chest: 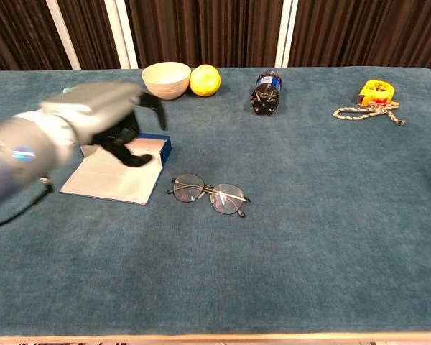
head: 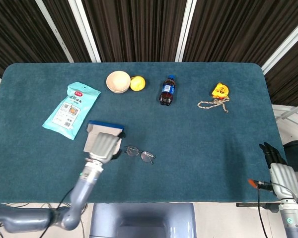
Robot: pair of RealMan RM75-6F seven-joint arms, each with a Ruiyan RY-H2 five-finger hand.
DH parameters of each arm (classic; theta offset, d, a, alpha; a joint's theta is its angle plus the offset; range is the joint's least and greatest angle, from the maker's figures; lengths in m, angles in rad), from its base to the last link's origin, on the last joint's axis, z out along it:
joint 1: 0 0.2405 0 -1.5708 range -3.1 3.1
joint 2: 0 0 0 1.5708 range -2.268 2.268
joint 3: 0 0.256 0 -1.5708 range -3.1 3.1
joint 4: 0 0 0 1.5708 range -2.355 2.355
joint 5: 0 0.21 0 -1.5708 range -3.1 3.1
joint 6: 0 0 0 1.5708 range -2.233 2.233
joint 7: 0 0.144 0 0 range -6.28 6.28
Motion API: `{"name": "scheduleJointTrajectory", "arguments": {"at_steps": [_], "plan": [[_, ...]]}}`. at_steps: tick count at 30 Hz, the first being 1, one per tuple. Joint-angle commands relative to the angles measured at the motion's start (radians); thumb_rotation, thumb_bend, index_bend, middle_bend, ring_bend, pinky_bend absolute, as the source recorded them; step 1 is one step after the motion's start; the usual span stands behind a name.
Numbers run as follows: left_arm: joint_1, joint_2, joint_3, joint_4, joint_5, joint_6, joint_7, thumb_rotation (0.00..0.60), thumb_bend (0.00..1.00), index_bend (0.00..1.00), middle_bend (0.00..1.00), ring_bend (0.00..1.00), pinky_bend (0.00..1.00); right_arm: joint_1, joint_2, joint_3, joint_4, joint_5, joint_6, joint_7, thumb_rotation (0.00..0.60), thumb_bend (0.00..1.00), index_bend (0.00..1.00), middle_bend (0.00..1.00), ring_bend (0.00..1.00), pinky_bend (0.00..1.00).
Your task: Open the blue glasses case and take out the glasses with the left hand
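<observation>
The blue glasses case (head: pixel 104 130) (chest: pixel 122 175) lies open on the teal table, its pale lining facing up. The thin-framed glasses (head: pixel 139 154) (chest: pixel 207 194) lie flat on the cloth just right of the case, with nothing touching them. My left hand (head: pixel 105 145) (chest: pixel 104 115) hovers over the case, left of the glasses, fingers spread and holding nothing; it is blurred in the chest view. My right hand (head: pixel 278 171) hangs off the table's lower right corner, fingers extended and empty.
A cream bowl (head: pixel 118 81) (chest: pixel 166 79) and a yellow fruit (head: pixel 137 83) (chest: pixel 205 80) stand at the back. A cola bottle (head: pixel 167 91) (chest: pixel 265 92) lies right of them. A yellow tape measure with cord (head: pixel 219 90) (chest: pixel 376 91) is far right. A light-blue packet (head: pixel 72 110) (chest: pixel 47 123) lies left.
</observation>
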Motion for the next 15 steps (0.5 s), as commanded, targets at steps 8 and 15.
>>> {"name": "scheduleJointTrajectory", "arguments": {"at_steps": [8,15], "plan": [[0.272,0.395,0.255,-0.115,0.305,0.218,-0.240,0.600,0.17,0.01,0.00,0.00,0.09,-0.001,-0.006,-0.009,0.012,-0.023,0.015,-0.044,0.600,0.15,0.00,0.00,0.00,0.21],[0.401,0.476,0.340,-0.013,0.438,0.335,-0.327,0.600,0.13,0.00,0.00,0.00,0.01,-0.006,-0.016,-0.013,0.025,-0.040,0.037,-0.074,0.600,0.15,0.00,0.00,0.00,0.21]]}}
